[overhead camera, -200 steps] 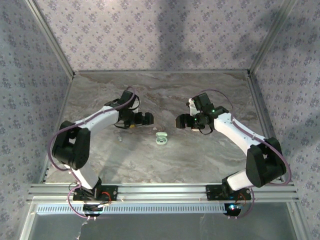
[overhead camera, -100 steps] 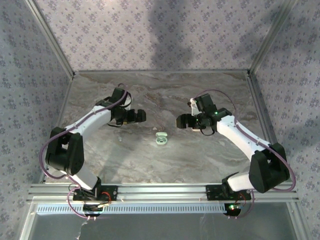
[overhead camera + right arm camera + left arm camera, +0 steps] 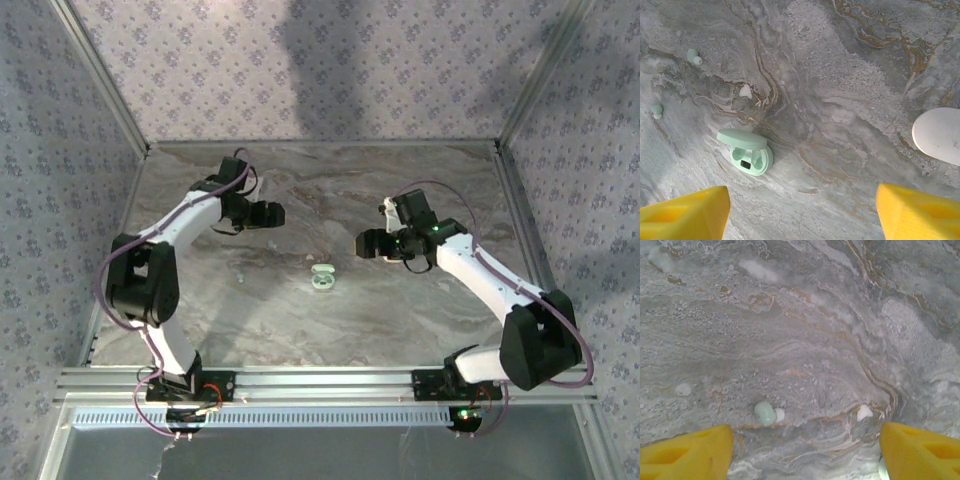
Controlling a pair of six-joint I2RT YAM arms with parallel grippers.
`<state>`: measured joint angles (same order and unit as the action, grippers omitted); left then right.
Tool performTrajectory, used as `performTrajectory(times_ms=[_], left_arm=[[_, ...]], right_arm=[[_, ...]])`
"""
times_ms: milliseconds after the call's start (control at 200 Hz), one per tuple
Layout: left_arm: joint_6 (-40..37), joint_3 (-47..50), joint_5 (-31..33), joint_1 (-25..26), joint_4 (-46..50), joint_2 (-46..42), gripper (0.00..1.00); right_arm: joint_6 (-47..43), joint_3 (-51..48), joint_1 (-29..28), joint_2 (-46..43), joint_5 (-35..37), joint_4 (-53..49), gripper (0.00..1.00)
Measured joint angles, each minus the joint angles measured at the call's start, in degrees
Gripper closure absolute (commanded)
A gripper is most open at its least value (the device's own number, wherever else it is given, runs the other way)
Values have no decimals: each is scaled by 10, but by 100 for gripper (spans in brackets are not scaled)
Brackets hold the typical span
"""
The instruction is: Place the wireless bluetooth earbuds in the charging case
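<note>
1. Marble table [image 3: 200,320], left half toward the far edge: left gripper [image 3: 805,442] hovers, yellow fingers [image 3: 685,452] spread wide, nothing between them.
2. Left wrist view: one pale mint earbud [image 3: 765,412] lies on bare marble under that gripper, apart from both fingers.
3. Right wrist view: two loose earbuds [image 3: 693,56] [image 3: 656,109] lie on the table, near the case but not touching it.
4. Mint charging case [image 3: 746,152] sits near the table's centre with its lid open.
5. Right gripper [image 3: 800,210] hovers right of centre, jaws spread, empty.
6. White oval piece [image 3: 939,135] lies at the right edge of the right wrist view, well apart from the case.
</note>
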<state>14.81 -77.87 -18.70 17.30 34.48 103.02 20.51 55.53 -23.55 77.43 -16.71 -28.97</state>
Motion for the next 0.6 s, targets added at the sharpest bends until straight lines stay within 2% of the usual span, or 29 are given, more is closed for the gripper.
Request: performTrajectory(times_ms=[110,410,600], left_arm=[[-10,-21,-12,-1,12,31,41],[-15,-40,-18,0,35,70,41],[9,5,-25,0,24,57,44]], right_arm=[[0,-2,7,-1,0,0,22],[0,-10,15,-2,-5,3,23],[0,-15,18,-2,-10,6,24]])
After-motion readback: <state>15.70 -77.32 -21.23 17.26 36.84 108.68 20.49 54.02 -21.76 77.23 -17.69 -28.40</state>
